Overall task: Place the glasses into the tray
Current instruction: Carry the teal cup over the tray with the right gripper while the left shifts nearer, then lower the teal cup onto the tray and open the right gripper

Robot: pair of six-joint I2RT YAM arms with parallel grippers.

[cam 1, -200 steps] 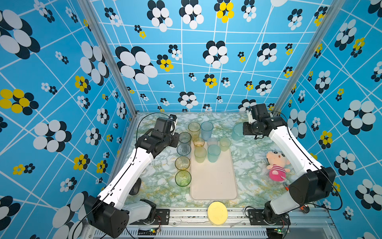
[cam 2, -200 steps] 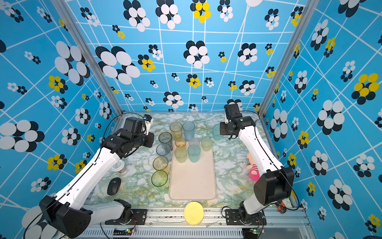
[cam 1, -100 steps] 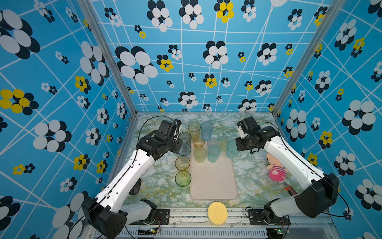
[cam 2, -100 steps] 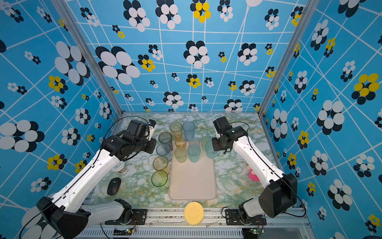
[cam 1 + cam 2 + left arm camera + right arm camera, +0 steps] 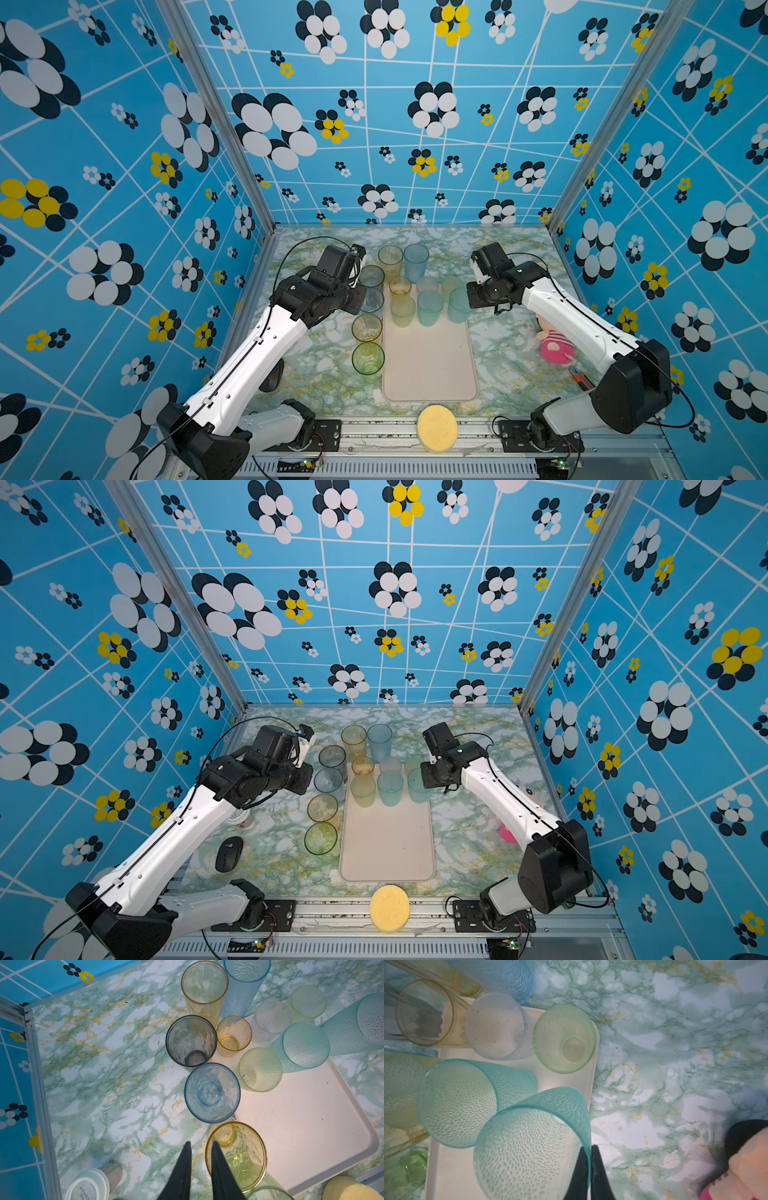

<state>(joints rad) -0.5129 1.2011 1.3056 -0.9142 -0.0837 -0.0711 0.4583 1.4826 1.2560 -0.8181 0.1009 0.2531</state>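
While clamped by its wall in the right jaws, teal glass poised just inside the tray at the right rim.
Nearest, past the sponge, ample bare tray; off its left rim on the worktop, a column of green glass, amber glass, pale blue glass, grey glass. Left jaws narrowly apart, empty, hanging over that column, hence nearer to it. Teal glass mouth up, long axis roughly upright; hard to tell whether resting on the tray. Little room inward: second teal glass just beside. Farthest, tall amber glass and tall blue glass beyond the tray.
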